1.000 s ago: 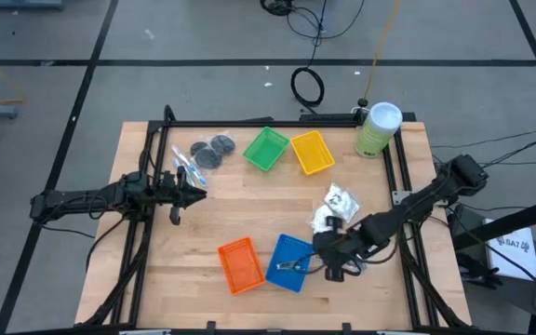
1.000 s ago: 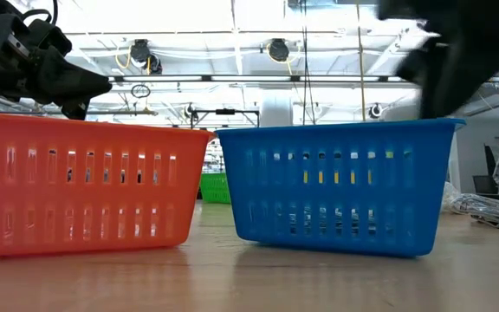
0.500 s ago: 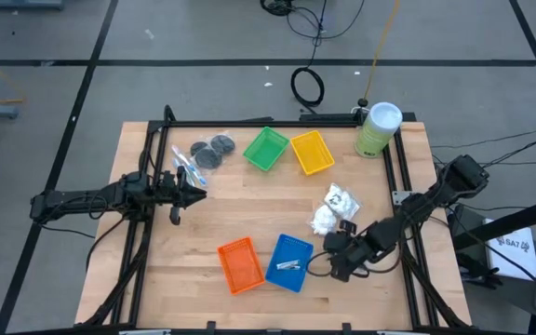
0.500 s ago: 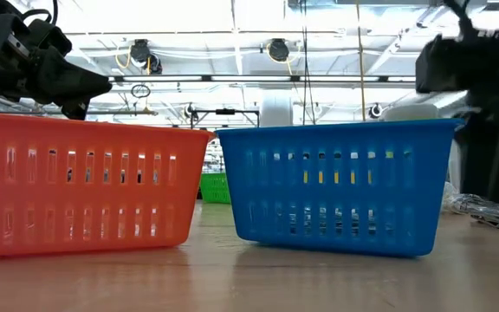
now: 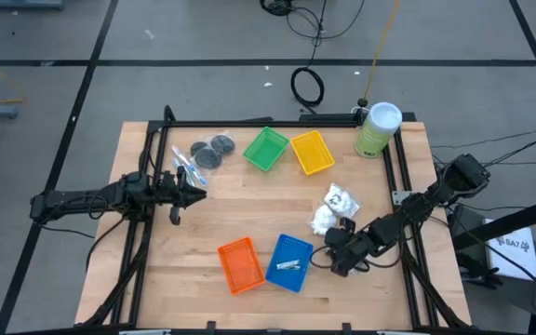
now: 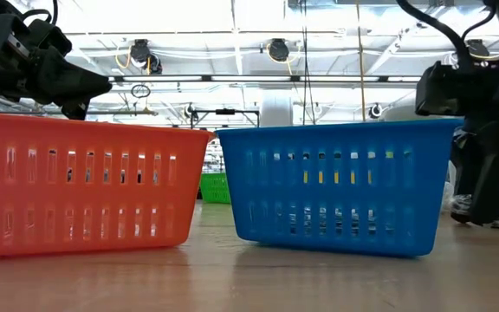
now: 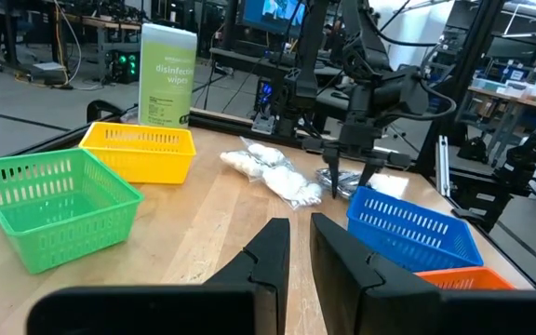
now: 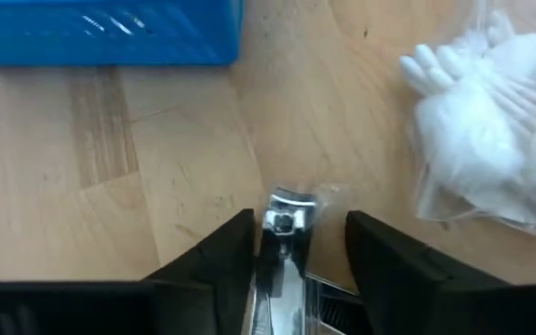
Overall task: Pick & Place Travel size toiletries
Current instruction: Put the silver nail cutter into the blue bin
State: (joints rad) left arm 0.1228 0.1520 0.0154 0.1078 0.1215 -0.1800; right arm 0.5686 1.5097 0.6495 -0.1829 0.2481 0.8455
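My right gripper (image 5: 331,261) hangs low over the table just right of the blue tray (image 5: 298,247), slanting down, fingers open. A silver nail clipper's end (image 8: 289,216) lies between them on the wood. Silver nail clippers lie in the blue tray. White packets (image 5: 335,209) lie on the table just beyond the right gripper. Dark discs (image 5: 214,149) and clear sticks (image 5: 186,167) lie at the far left. My left gripper (image 5: 198,193) waits level at the left, shut on nothing. My right gripper has one finger (image 8: 235,247) on each side of the silver nail clipper's end (image 8: 291,200), coming from above at a slant. The clipper lies on the table. Whether a finger touches it, I cannot tell.
An orange tray (image 5: 240,263) stands left of the blue one. A green tray (image 5: 266,149) and a yellow tray (image 5: 312,152) stand at the far side, a tall pale green canister (image 5: 377,128) at the far right corner. Bare wood lies mid-table.
My right gripper has left the blue tray's right end, gone toward the table's right edge and sunk to the table beside the white packets. The silver nail clippers stay lying in the blue tray.
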